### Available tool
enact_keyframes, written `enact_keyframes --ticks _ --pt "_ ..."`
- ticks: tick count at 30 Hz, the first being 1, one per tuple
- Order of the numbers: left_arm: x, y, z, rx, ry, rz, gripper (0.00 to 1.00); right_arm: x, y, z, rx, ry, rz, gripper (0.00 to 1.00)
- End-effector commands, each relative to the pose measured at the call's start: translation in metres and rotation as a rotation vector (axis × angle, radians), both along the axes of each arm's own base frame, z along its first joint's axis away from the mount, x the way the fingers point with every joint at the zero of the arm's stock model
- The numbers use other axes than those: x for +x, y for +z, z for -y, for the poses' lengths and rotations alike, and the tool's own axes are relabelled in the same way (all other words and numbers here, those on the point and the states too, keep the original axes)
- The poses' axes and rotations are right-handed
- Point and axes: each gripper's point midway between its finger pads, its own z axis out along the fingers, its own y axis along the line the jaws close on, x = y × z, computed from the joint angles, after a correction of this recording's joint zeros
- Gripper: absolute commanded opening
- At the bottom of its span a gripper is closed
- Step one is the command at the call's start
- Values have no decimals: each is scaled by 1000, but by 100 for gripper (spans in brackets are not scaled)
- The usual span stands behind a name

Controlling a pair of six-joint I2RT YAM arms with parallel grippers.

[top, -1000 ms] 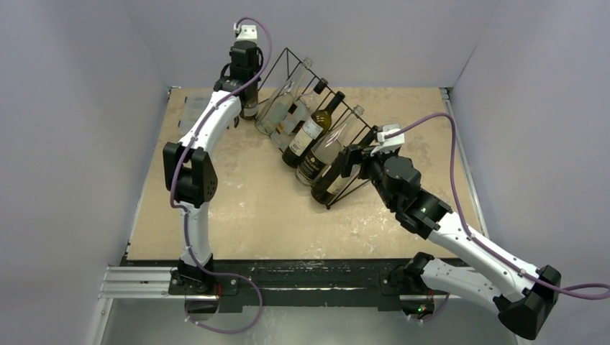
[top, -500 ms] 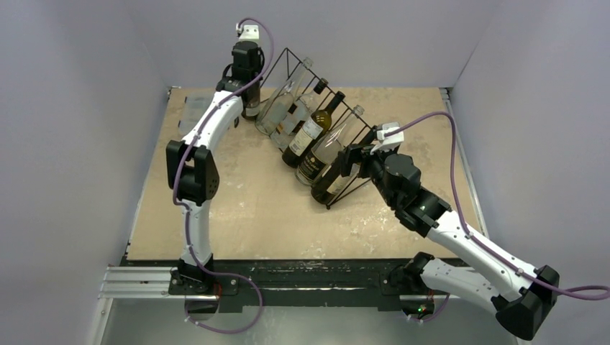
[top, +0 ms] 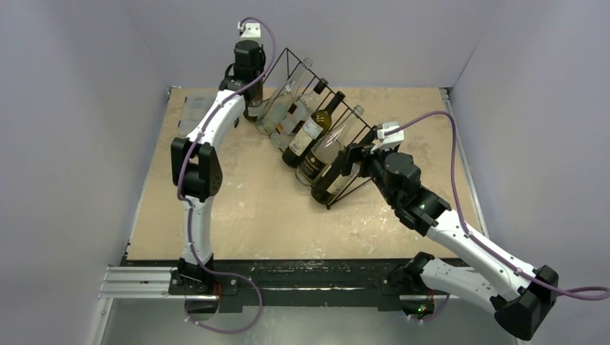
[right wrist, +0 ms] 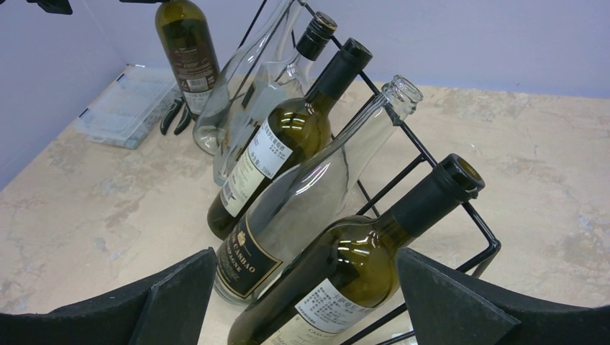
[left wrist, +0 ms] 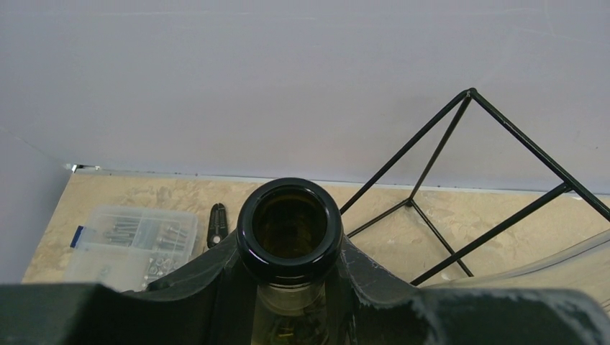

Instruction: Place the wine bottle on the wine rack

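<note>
My left gripper is shut on the neck of a dark green wine bottle and holds it upright at the back left, beside the far end of the black wire wine rack. The bottle's open mouth sits between my fingers; the right wrist view shows its labelled body. The rack holds several slanted bottles. My right gripper is open, its jaws wide on either side of the nearest dark green bottle without touching it. It is at the rack's near end.
A clear plastic box of screws and black pliers lie at the back left near the held bottle. The rack's empty far end stands just right of the bottle. Grey walls close in the back and both sides.
My left arm has shifted slightly right and back with the bottle in its grip, its elbow rising. The right arm has barely moved.
</note>
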Motion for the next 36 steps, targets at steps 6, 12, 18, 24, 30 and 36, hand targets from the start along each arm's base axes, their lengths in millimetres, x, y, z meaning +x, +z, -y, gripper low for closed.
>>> enact_keyframes --ticks 6,12,18,24,30,36 --pt "19 13 20 -95 -68 90 26 5 20 -3 50 5 37 99" --pt "27 9 33 -121 -128 110 35 6 18 -2 52 4 32 99" --pt "34 6 45 -149 -176 139 40 7 18 -1 50 2 29 99" --pt "36 -7 45 -145 -175 117 39 8 17 -2 49 5 24 99" --pt "39 -17 50 -160 -189 107 44 9 13 -5 51 14 15 99" --pt "43 -16 59 -197 -225 127 65 10 11 -5 47 16 9 99"
